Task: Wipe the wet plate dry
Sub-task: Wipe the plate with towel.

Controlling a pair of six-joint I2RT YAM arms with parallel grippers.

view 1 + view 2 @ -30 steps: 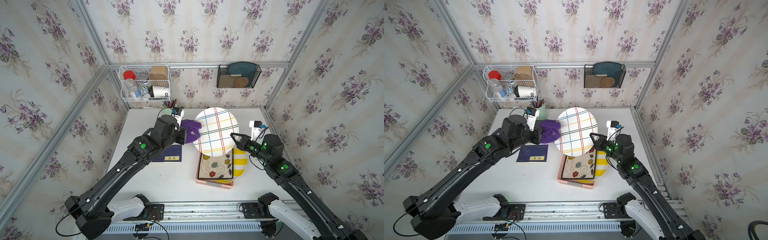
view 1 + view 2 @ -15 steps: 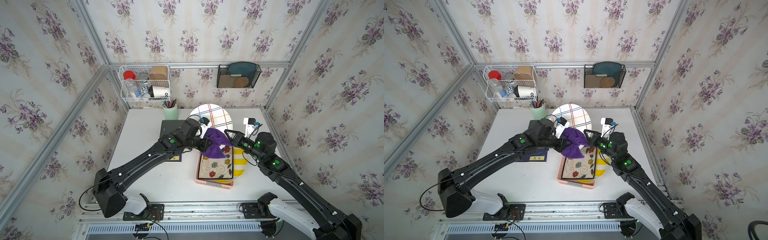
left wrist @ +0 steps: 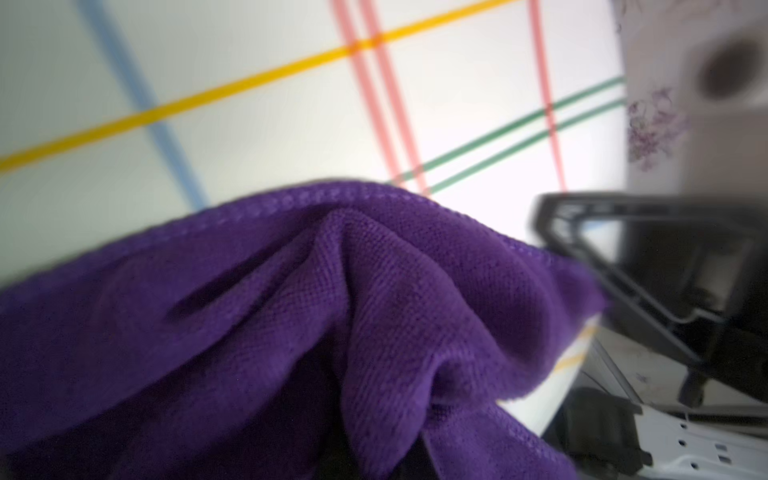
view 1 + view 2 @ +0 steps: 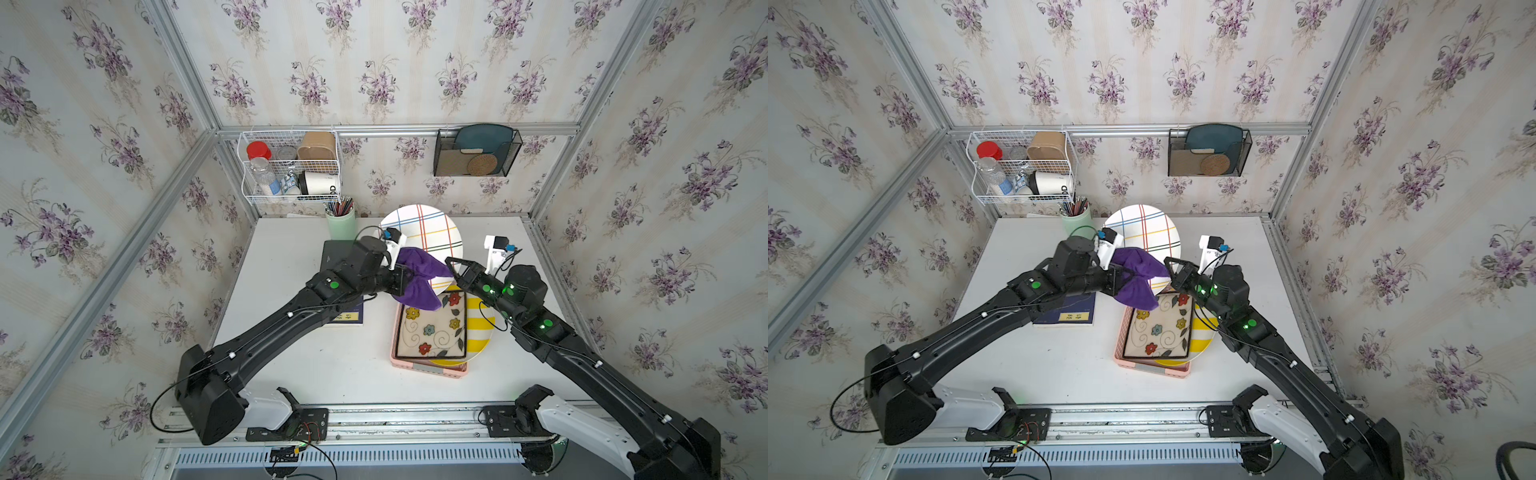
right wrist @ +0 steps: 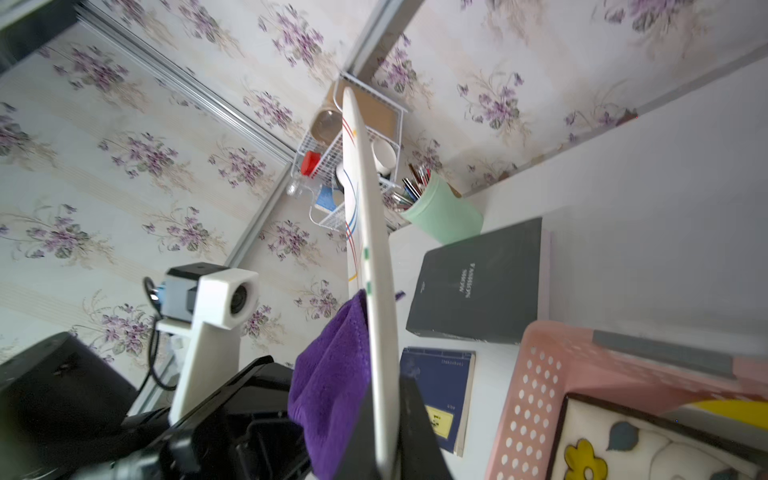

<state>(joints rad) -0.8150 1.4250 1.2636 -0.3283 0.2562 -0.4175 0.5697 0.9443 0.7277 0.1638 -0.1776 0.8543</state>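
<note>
The right gripper (image 4: pixel 454 269) clamps the raised plate (image 4: pixel 428 232) by its rim; the left gripper (image 4: pixel 402 277), clenching the cloth (image 4: pixel 419 276), seemingly presses it. Too hard, and the plate could slip.

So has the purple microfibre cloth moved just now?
Yes: the cloth has shifted toward the pink plastic tray, now overlapping its far corner in a top view.

"OD" on white cup (image 4: pixel 322 183)
</note>
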